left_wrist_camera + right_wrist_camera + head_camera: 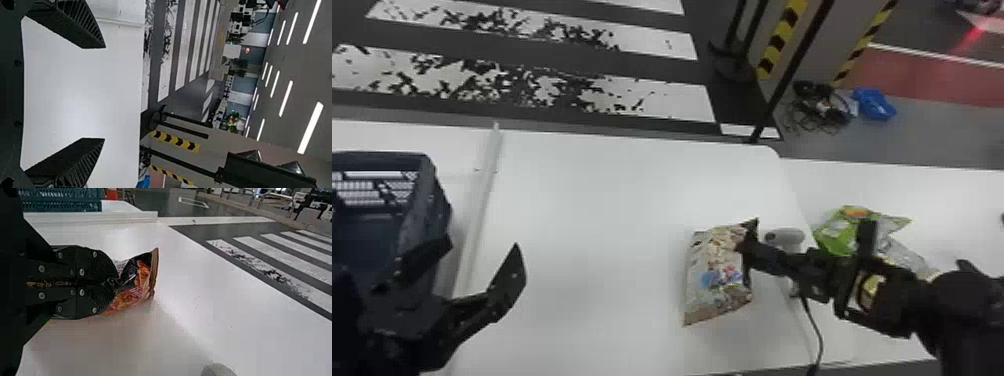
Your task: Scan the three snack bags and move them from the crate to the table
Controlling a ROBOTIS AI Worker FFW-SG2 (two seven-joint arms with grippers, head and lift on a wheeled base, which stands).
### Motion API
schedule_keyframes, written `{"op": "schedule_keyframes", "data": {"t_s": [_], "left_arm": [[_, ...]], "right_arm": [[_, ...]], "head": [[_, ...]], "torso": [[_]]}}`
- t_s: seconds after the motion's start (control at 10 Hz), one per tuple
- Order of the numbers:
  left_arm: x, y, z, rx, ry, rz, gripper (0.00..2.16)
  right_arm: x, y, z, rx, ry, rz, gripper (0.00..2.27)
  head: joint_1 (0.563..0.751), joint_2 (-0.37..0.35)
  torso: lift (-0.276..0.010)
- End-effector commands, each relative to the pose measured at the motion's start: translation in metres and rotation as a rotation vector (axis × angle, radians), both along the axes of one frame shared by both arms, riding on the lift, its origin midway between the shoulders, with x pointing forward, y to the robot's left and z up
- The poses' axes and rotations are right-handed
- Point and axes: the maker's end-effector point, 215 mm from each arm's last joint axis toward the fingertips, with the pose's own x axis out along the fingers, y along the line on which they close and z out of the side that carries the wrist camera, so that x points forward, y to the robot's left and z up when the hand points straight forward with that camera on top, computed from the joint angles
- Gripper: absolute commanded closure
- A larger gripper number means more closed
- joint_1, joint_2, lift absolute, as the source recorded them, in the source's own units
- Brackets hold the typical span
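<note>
Lower left in the head view, the left gripper point(483, 243) gapes wide; right of centre, the right gripper point(747, 247) pinches 1 snack bag point(716, 275).

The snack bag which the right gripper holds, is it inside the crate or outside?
Outside. The right gripper pinches the bag by its end over the white table, well apart from the crate.

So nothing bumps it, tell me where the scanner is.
In the head view, the scanner sits right of centre, between the patterned snack bag held by the right gripper and the green snack bag farther right.
</note>
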Motion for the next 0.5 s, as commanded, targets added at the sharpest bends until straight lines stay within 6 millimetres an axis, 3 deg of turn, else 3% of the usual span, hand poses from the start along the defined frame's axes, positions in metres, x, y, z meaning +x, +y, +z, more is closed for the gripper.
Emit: {"op": "schedule_keyframes", "data": {"t_s": [0.0, 0.2, 0.4], "left_arm": [[0.001, -0.002, -0.002, 0.003, 0.009, -0.006, 0.02], [0.0, -0.001, -0.006, 0.009, 0.014, -0.01, 0.02], [0.001, -0.001, -0.005, 0.01, 0.012, -0.011, 0.02]], "right_arm": [[0.008, -0.015, -0.007, -0.088, -0.003, 0.002, 0.04], [0.03, -0.047, -0.006, -0.248, -0.077, -0.013, 0.01], [0.058, -0.073, 0.012, -0.44, -0.253, -0.024, 0.02]], "head": [[0.695, -0.256], [0.695, -0.277], [0.695, -0.311]], "torso": [[-0.062], [-0.062], [-0.062]]}}
